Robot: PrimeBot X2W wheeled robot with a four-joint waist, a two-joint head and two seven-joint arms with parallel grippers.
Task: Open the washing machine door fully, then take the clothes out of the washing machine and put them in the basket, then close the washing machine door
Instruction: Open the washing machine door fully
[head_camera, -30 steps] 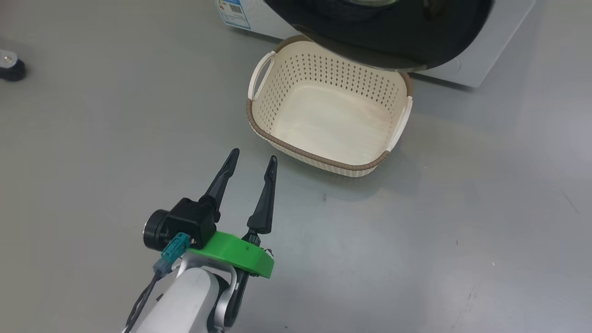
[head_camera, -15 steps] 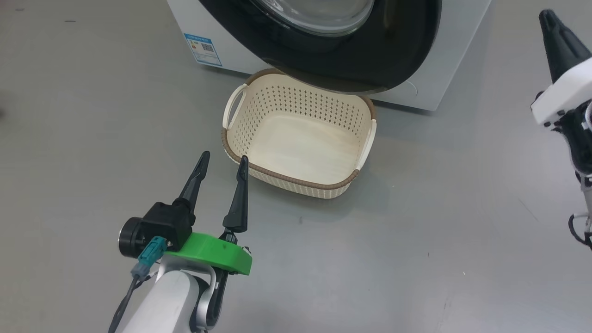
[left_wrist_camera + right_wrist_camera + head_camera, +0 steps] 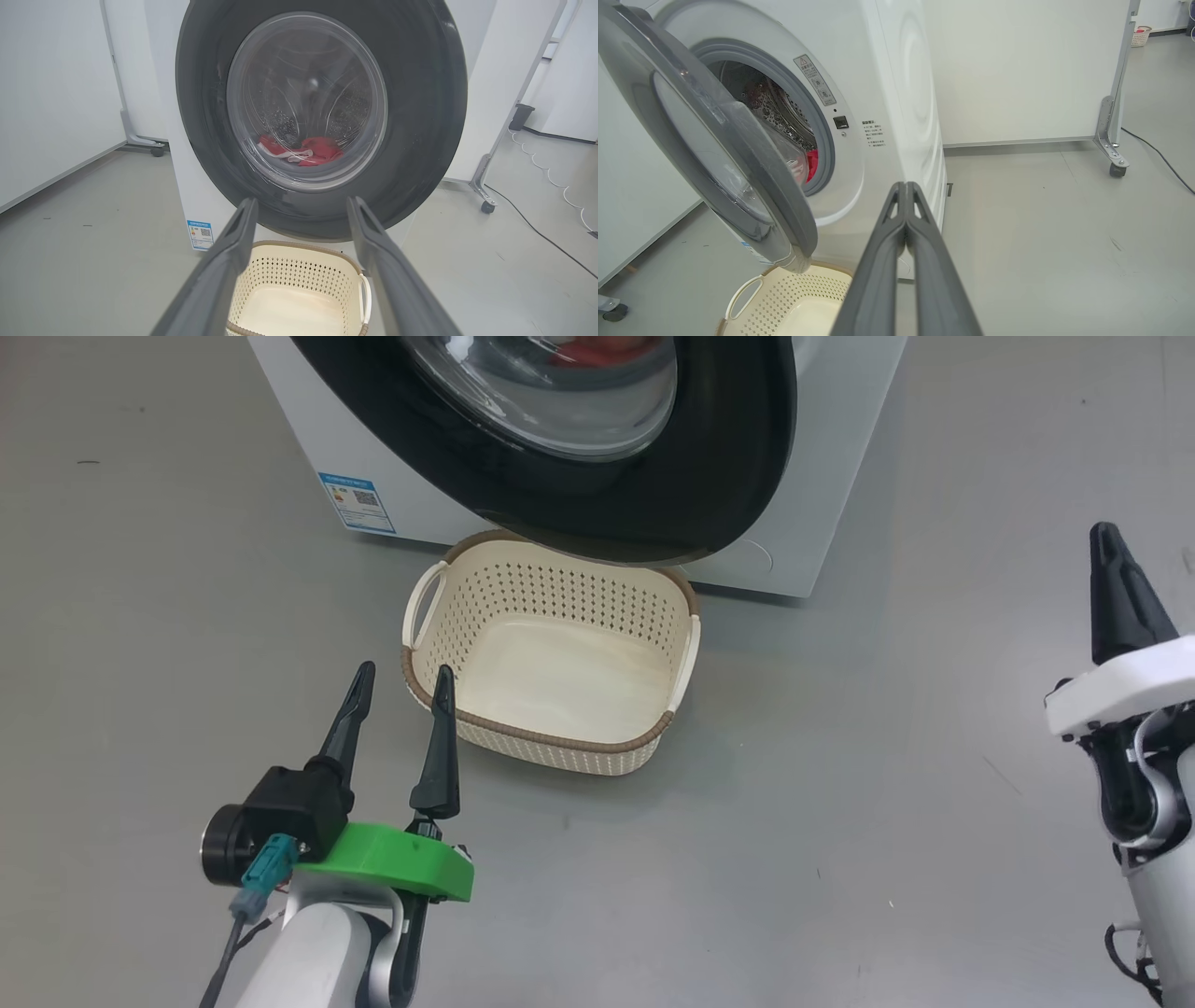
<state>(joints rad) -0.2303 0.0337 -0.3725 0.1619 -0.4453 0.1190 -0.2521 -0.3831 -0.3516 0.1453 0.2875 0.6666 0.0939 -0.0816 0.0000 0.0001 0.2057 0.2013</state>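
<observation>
Two robot arms, the right one moving, are before a white front-loading washing machine (image 3: pixel 831 457) that stands on a grey floor (image 3: pixel 840 821). The washing machine door (image 3: pixel 719 476), round with a wide glossy black rim and a bulging glass window, is only partly open. In the right wrist view it angles out from the drum (image 3: pixel 784 116) mouth, with a gap between door and machine.

The red clothes (image 3: pixel 317 149), edged in white, lie in a heap at the bottom of the drum, visible through the glass in the left wrist view.

The basket (image 3: pixel 523 735) is cream, perforated and empty. It sits on the floor directly in front of the machine, probably so the clothes have only a short way to travel. The door's lower edge hangs over the basket's far rim, so the door likely has to swing wider before anything comes out.

The left end effector (image 3: pixel 405 668) has its two dark fingers spread wide and holds nothing. It sits beside the basket's near left corner and points at the door glass (a ready pose, it seems, for reaching in later).

The right end effector (image 3: pixel 1106 537) has its fingers pressed together, also empty. It is out to the right, well apart from the basket, and aimed toward the machine's front. A closed pair would suit nudging the door's edge.
</observation>
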